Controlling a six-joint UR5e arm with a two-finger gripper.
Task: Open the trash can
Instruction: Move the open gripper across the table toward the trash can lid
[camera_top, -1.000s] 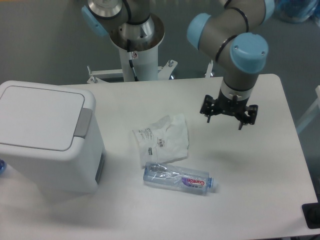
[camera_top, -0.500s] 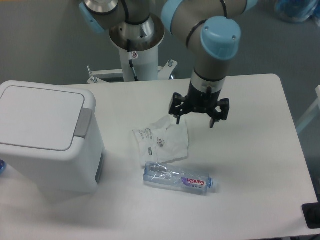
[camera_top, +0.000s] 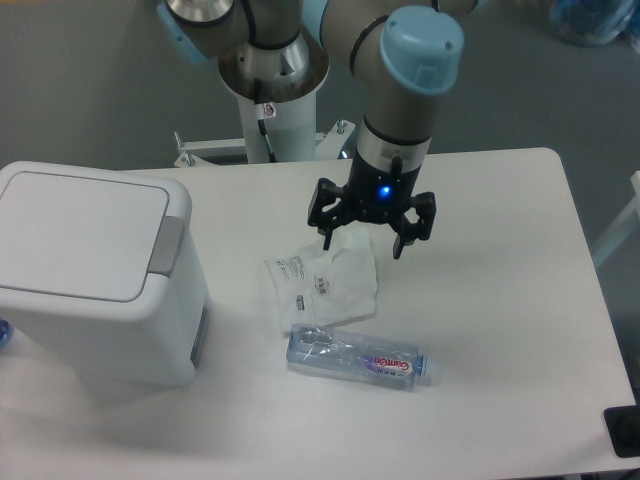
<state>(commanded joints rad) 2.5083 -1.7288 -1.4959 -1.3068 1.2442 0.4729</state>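
Note:
The trash can (camera_top: 95, 280) is a big white boxy bin at the table's left edge, its flat lid down and a grey push tab (camera_top: 166, 245) on the lid's right side. My gripper (camera_top: 363, 243) hangs open in the air above the middle of the table, fingers spread wide and pointing down, over the upper right corner of a crumpled plastic bag. It holds nothing and is well to the right of the bin.
A crumpled white plastic bag (camera_top: 322, 277) lies at the table's centre. A clear plastic water bottle (camera_top: 357, 356) lies on its side just in front of it. The arm's base pedestal (camera_top: 270, 95) stands behind the table.
The gripper has travelled left across the table, from the right side to above the bag, staying open. Bin, bag and bottle have not moved.

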